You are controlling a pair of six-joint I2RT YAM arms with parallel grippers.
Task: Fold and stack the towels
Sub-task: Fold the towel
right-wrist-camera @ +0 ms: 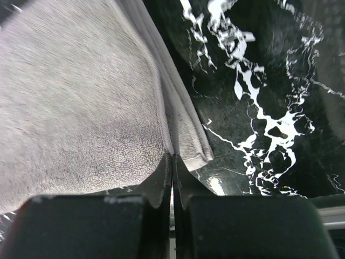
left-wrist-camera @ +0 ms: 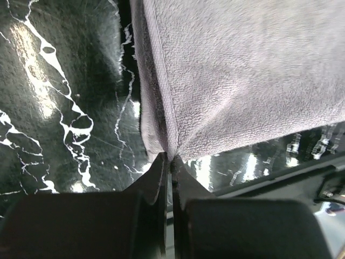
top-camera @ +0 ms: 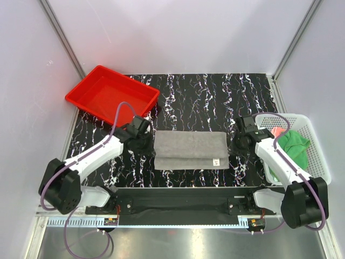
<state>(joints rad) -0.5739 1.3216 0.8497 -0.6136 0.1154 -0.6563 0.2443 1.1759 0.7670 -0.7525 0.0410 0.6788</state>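
Observation:
The grey towel (top-camera: pixel 190 150) lies folded in the middle of the black marbled table, a small white label at its near right corner. My left gripper (top-camera: pixel 144 141) is shut on its left edge; the left wrist view shows the grey cloth (left-wrist-camera: pixel 242 81) pinched at the fingertips (left-wrist-camera: pixel 161 167). My right gripper (top-camera: pixel 237 143) is shut on its right edge; the right wrist view shows the cloth (right-wrist-camera: pixel 81 108) pinched and its folded layers beside the fingertips (right-wrist-camera: pixel 164 170). The green towel (top-camera: pixel 294 145) and the salmon-pink towel (top-camera: pixel 277 131) sit in the basket. The white towel is out of view.
A red plastic tray (top-camera: pixel 112 95) stands at the back left, close to my left arm. A white mesh basket (top-camera: pixel 318 156) stands at the right edge beside my right arm. White walls enclose the table (top-camera: pixel 205 97).

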